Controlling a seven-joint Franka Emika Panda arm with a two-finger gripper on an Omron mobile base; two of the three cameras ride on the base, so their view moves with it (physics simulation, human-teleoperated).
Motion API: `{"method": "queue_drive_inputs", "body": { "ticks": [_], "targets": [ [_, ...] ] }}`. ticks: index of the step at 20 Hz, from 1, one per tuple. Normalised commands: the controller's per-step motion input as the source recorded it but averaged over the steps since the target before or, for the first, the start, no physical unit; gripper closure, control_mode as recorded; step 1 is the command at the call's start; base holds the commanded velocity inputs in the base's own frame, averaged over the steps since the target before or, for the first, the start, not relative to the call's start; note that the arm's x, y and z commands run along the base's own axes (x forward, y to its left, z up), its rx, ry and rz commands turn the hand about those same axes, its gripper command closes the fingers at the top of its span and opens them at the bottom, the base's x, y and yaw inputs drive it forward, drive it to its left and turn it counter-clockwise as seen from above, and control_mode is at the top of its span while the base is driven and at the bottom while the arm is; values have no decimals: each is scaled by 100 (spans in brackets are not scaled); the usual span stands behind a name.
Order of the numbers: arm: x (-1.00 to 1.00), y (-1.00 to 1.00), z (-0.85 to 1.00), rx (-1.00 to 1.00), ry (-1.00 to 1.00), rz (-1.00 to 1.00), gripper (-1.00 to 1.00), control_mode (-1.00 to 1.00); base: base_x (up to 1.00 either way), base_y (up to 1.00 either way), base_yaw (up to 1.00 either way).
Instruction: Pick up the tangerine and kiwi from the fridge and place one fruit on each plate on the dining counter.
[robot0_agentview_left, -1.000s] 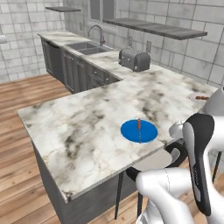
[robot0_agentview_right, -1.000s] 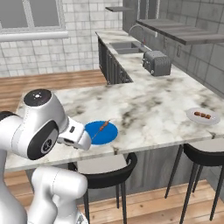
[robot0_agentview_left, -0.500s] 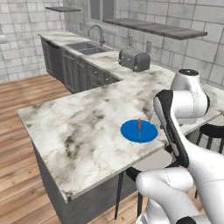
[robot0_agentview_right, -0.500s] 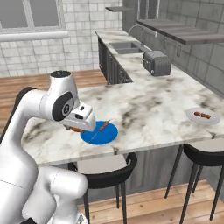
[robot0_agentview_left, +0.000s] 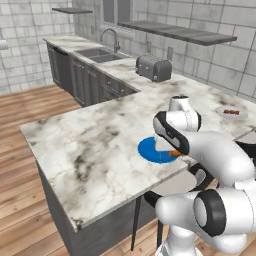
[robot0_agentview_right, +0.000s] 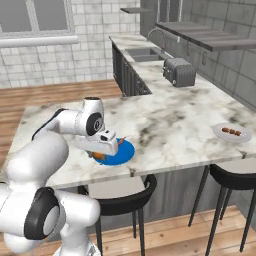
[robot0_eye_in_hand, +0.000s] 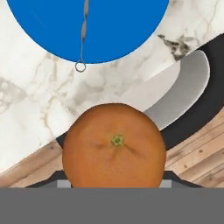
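The tangerine (robot0_eye_in_hand: 113, 146), round and orange, sits between my gripper's (robot0_agentview_right: 100, 156) fingers, which are shut on it. It hangs just over the near edge of the dining counter (robot0_agentview_left: 90, 145), beside the near rim of the bright blue plate (robot0_agentview_right: 123, 152) (robot0_eye_in_hand: 87, 26). In the left base view a sliver of orange shows under my hand (robot0_agentview_left: 175, 153), at the blue plate's (robot0_agentview_left: 149, 150) right side. The pale plate (robot0_agentview_right: 231, 132) (robot0_agentview_left: 231, 113) lies far to the right on the same marble top. The kiwi and the fridge are out of view.
A thin skewer (robot0_eye_in_hand: 83, 30) lies on the blue plate. Black stools (robot0_agentview_right: 120, 192) (robot0_agentview_right: 235, 175) stand under the counter's near edge, one seat (robot0_eye_in_hand: 183, 96) right below my hand. A toaster (robot0_agentview_right: 180, 72) and sink (robot0_agentview_left: 100, 54) are on the back counter.
My arm has swung forward from up near the base, over the counter, then come down at the blue plate's near rim with the tangerine. The plates have not moved.
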Motion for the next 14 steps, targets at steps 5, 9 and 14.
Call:
{"method": "queue_drive_inputs", "body": {
  "ticks": [5,9,14],
  "targets": [
    [61,-3,-14,0,3,0,100,-100,0,0,0],
    [51,0,0,0,-8,2,100,-100,0,0,0],
    [49,0,-40,0,-14,5,100,-100,0,0,0]
  ]
}}
